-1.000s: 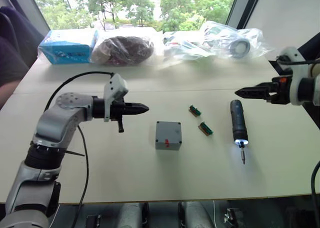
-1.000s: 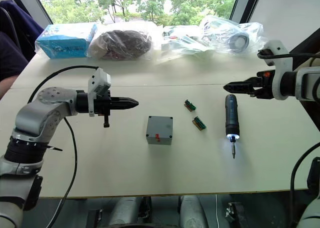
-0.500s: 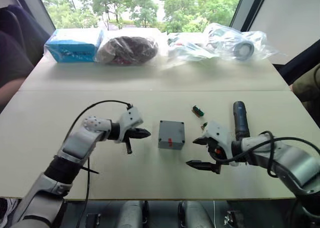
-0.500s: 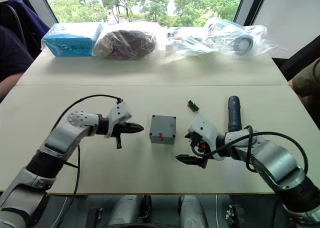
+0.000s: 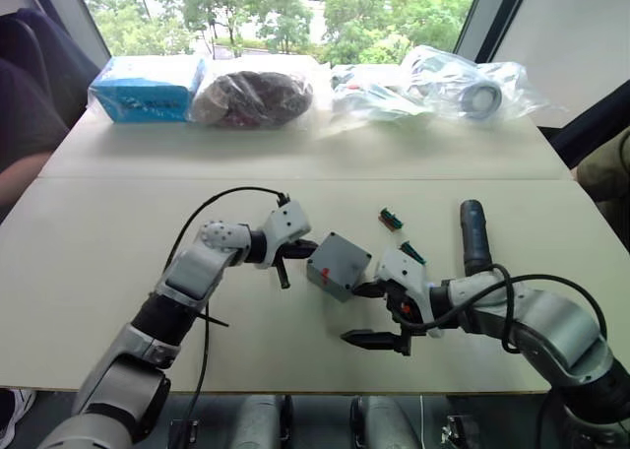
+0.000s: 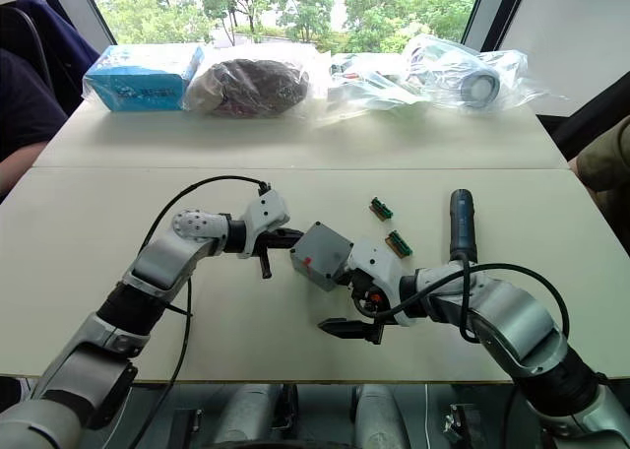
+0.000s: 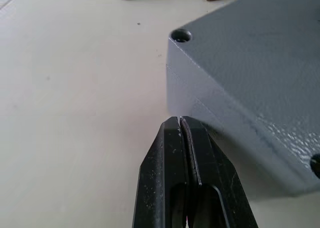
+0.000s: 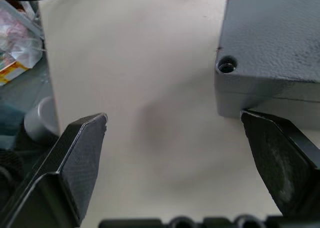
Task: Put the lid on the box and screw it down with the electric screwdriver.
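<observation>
Box [image 5: 338,266] — one grey square enclosure with the lid seated on top, red mark on its near side, sits mid-counter [image 5: 98,232], turned at an angle, between the two tools. Left tool [image 5: 303,245] is clenched, fingers pressed together, tip right at the box's left edge; touching or just short, cannot tell. Right tool [image 5: 375,314] is released, fingers spread wide: one fingertip against the box's lower right corner, the other well apart over bare counter. One electric screwdriver [image 5: 475,236] lies flat on the counter to the right of the box, untouched. Two small green connectors [image 5: 391,218] [image 5: 411,254] lie between box and screwdriver. Along the far edge — one blue packet [image 5: 145,88] and three plastic bags [image 5: 254,96] [image 5: 372,90] [image 5: 463,77].
</observation>
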Motion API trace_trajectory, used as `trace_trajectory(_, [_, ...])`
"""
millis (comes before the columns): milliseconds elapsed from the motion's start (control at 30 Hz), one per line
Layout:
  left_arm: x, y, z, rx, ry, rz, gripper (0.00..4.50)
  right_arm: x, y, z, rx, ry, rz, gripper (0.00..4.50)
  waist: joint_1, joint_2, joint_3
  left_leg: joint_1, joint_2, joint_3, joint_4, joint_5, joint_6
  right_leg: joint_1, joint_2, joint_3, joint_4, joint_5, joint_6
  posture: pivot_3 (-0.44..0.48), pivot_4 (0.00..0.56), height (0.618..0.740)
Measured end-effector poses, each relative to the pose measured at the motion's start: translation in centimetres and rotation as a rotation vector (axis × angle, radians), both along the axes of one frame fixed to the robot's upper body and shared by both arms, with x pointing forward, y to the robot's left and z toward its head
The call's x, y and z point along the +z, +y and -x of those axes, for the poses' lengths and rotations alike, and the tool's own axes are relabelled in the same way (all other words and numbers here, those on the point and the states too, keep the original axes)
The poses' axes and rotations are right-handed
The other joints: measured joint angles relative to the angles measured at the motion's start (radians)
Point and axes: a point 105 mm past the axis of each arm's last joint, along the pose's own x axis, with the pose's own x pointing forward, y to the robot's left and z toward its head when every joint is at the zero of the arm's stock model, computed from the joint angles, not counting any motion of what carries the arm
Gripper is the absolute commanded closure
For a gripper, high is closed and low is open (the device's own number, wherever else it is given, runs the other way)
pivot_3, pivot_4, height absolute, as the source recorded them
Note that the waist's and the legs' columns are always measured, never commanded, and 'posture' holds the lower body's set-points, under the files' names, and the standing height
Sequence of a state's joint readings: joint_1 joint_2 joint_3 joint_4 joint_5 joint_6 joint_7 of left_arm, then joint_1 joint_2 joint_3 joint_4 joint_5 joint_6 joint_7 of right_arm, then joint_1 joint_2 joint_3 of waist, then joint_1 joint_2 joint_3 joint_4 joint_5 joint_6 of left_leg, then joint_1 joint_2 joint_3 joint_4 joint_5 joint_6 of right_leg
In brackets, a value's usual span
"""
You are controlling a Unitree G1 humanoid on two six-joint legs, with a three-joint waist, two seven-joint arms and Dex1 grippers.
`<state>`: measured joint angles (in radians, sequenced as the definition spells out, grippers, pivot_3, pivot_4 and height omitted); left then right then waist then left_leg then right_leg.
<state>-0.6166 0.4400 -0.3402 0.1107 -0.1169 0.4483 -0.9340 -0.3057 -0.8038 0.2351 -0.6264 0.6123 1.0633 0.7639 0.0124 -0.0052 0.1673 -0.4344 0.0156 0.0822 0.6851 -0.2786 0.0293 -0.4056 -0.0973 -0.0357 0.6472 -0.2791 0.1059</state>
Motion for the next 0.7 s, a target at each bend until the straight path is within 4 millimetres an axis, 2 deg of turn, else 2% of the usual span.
trace_trajectory(100, [0.1, 1.0, -0.5, 0.045, -0.012, -0.01, 4.5, 0.9, -1.5, -0.4, -0.029, -0.044, 0.044, 0.04, 0.0, 0.0, 0.0, 0.0, 0.0, 0.0, 0.0, 0.0, 0.0, 0.0, 0.0, 0.0, 0.0, 0.0, 0.0, 0.0, 0.15, 0.74])
trace_trajectory(200, [0.2, 3.2, -0.5, 0.081, -0.009, -0.045, 4.5, 1.6, -3.1, -1.1, -0.056, -0.099, 0.101, 0.04, -0.002, 0.0, 0.0, 0.0, 0.0, 0.0, 0.0, 0.0, 0.0, 0.0, 0.0, 0.0, 0.0, 0.0, 0.0, 0.0, 0.15, 0.74])
trace_trajectory(267, [-0.3, 4.4, 0.4, 0.072, 0.024, -0.077, 4.5, 1.6, -4.2, -2.0, -0.078, -0.141, 0.146, 0.04, -0.004, 0.0, 0.0, 0.0, 0.0, 0.0, 0.0, 0.0, 0.0, 0.0, 0.0, 0.0, 0.0, 0.0, 0.0, 0.0, 0.15, 0.74])
trace_trajectory(333, [-1.2, 4.8, 2.3, 0.015, 0.09, -0.091, 4.5, 1.0, -5.0, -2.9, -0.089, -0.171, 0.18, 0.04, -0.005, 0.0, 0.0, 0.0, 0.001, 0.001, 0.0, 0.0, 0.0, 0.0, 0.0, 0.0, 0.0, 0.0, 0.0, 0.0, 0.15, 0.74])
trace_trajectory(500, [-1.8, 3.7, 5.4, -0.098, 0.192, -0.083, 4.5, 0.4, -4.5, -4.7, -0.052, -0.25, 0.175, 0.04, 0.002, 0.0, 0.0, 0.0, 0.0, 0.0, 0.0, 0.0, -0.001, 0.0, 0.0, 0.0, 0.0, 0.0, 0.0, 0.0, 0.15, 0.74])
trace_trajectory(700, [-1.7, 1.5, 5.3, -0.096, 0.166, -0.014, 4.5, 0.1, -3.4, -5.4, 0.033, -0.325, 0.185, 0.04, 0.0, 0.0, 0.0, 0.0, 0.0, 0.0, 0.0, 0.001, -0.003, 0.0, 0.0, 0.0, 0.001, 0.0, 0.0, 0.0, 0.15, 0.74])
